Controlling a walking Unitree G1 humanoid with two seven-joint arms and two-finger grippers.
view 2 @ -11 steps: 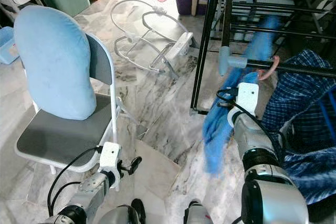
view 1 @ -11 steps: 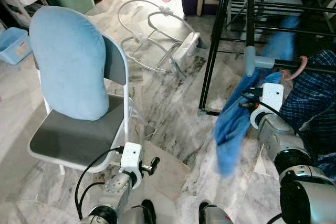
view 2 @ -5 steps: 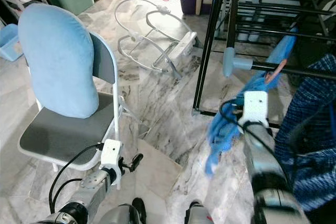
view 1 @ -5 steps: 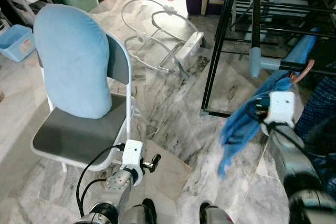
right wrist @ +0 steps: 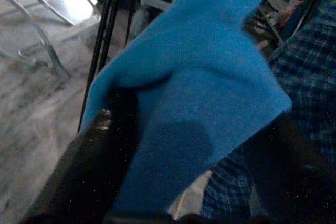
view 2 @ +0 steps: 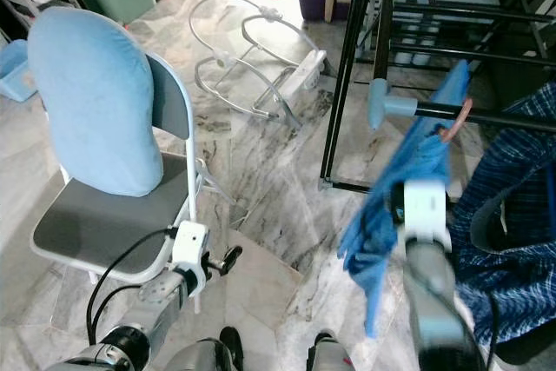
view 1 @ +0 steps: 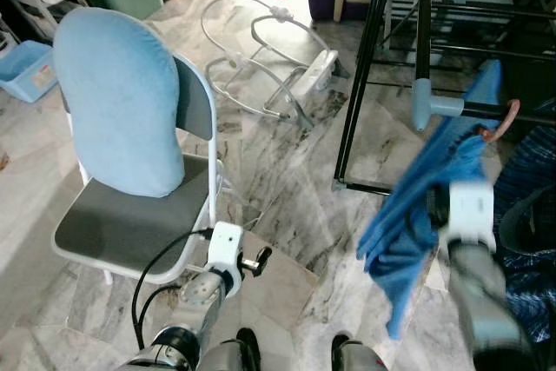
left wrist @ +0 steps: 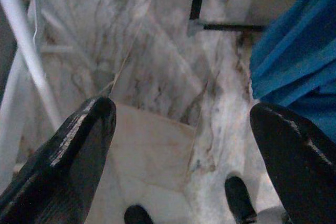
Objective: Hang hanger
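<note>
Left eye view, going left to right from the drying rack [view 1: 365, 58] as our reference: well to the left of it sits a folding chair [view 1: 130, 232] with a pale blue cushion [view 1: 117, 97] propped on its back. Our left gripper [left wrist: 178, 129] hangs low just in front of the chair, fingers spread wide with nothing between them, marble floor [view 1: 278, 188] below.

At the rack itself, our right gripper [right wrist: 189, 145] has its fingers on either side of a blue cloth [view 1: 430, 202]; honestly we can't tell how tightly it's pinched. The pinkish hanger [view 1: 502, 121] peeks out at the top of the cloth, right by the rack's grey-capped rail [view 1: 434, 106].

The cloth's soft and floppy, so it'll swing and slide. We reckon the stiff, light hanger near its hook is the better spot to grab. Farther right hangs a plaid shirt [view 2: 512, 215].
</note>
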